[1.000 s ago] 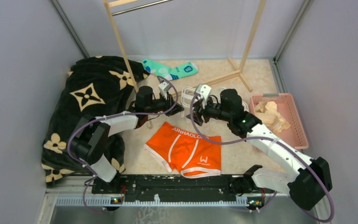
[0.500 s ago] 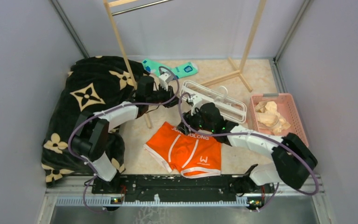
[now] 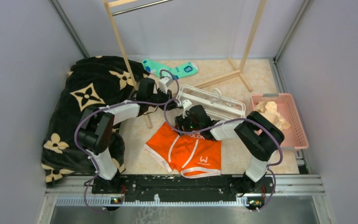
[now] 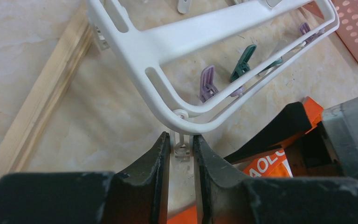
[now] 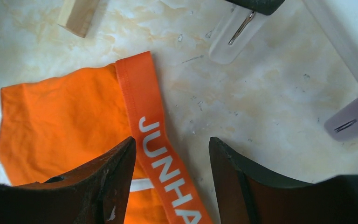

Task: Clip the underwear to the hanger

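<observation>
Flat orange underwear point(image 3: 189, 151) beside white plastic hanger point(image 4: 191, 37).

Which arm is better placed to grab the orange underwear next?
Right. The right gripper hangs open directly over the underwear waistband, while the left gripper is busy pinching a clip on the hanger.

Your stock: left arm point(image 3: 121, 112) and right arm point(image 3: 223, 128), white shells over black joint housings; one looping purple cable point(image 3: 80, 127) per arm; black base rail point(image 3: 177, 183) with a grey ribbed strip. Your left gripper point(image 4: 182, 138) and right gripper point(image 5: 171, 142): matte black, wedge-shaped fingers.
</observation>
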Motion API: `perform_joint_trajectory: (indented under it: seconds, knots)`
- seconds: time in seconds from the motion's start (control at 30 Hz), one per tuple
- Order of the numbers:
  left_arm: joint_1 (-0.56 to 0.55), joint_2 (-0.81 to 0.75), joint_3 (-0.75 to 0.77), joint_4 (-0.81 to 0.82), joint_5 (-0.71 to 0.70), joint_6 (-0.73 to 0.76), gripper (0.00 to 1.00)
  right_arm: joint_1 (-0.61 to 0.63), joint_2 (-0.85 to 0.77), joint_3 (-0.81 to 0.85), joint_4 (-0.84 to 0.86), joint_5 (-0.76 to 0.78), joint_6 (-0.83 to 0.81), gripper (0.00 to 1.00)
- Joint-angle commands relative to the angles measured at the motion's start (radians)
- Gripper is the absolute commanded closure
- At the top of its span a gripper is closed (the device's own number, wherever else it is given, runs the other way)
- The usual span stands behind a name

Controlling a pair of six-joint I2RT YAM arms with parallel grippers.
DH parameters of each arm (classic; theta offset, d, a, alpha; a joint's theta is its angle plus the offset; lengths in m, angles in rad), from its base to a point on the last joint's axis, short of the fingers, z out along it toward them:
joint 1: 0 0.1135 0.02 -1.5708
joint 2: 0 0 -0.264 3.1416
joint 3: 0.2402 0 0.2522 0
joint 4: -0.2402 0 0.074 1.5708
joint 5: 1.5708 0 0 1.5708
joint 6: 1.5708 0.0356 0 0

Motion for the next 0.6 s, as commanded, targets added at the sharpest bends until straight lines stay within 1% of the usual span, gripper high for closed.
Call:
perform_joint_trajectory:
  seconds: [0.0,0.17,0.33,0.43,0.57]
  knots:
    - [0.005,0.006,0.003,0.028,0.017,0.025,1.00,-0.024,0.038,0.054,0.103,-0.026,-0.069,0.41]
    - [0.004,0.012,0.012,0.021,0.018,0.034,1.00,-0.046,0.064,0.078,0.090,-0.128,-0.085,0.43]
    - [0.004,0.019,0.025,0.004,0.026,0.035,1.00,-0.046,0.073,0.061,0.089,-0.237,-0.091,0.49]
    - [0.004,0.024,0.041,-0.014,0.030,0.026,1.00,-0.046,0.072,0.038,0.099,-0.272,-0.079,0.52]
    - [0.004,0.012,0.042,-0.031,0.025,0.020,1.00,-0.046,0.065,0.003,0.114,-0.277,-0.067,0.62]
